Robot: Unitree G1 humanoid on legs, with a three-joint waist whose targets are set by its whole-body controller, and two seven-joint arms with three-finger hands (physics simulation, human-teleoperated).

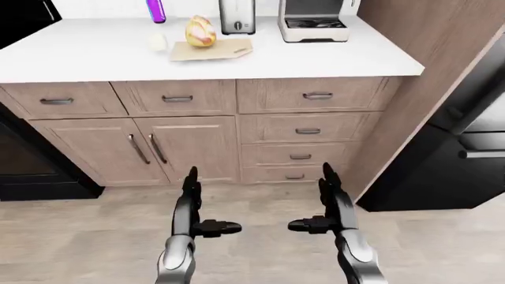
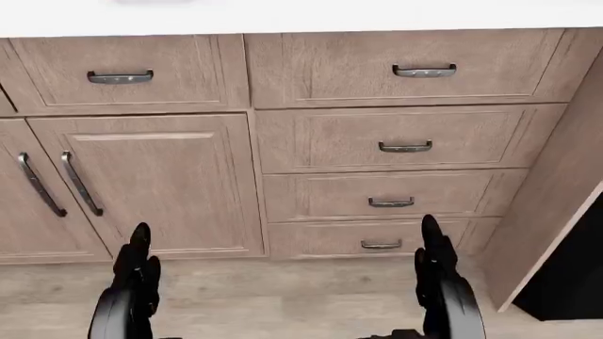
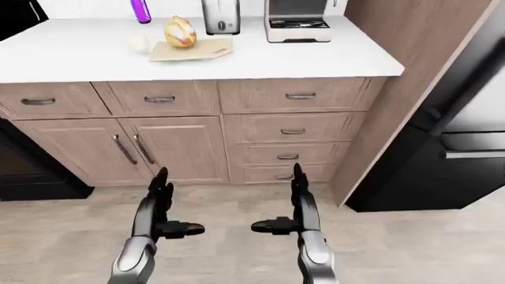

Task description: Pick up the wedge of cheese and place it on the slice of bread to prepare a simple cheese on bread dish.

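Note:
On the white counter (image 1: 315, 56), at the top of the left-eye view, a pale wooden cutting board (image 1: 211, 49) carries a rounded yellow and pinkish food item (image 1: 200, 31). A small pale lump (image 1: 158, 41) lies just left of the board. From this distance I cannot tell which is the cheese and which the bread. My left hand (image 1: 213, 201) and right hand (image 1: 309, 198) hang low over the floor, far below the counter. Both are open and empty, with fingers straight and thumbs pointing inward.
A purple bottle (image 1: 156, 10), a steel toaster (image 1: 237, 16) and a white appliance (image 1: 313, 23) stand along the counter's top edge. Wooden drawers and doors (image 1: 189, 148) fill the cabinet below. A tall wood panel (image 1: 418, 100) and a dark appliance (image 1: 466, 154) are at right.

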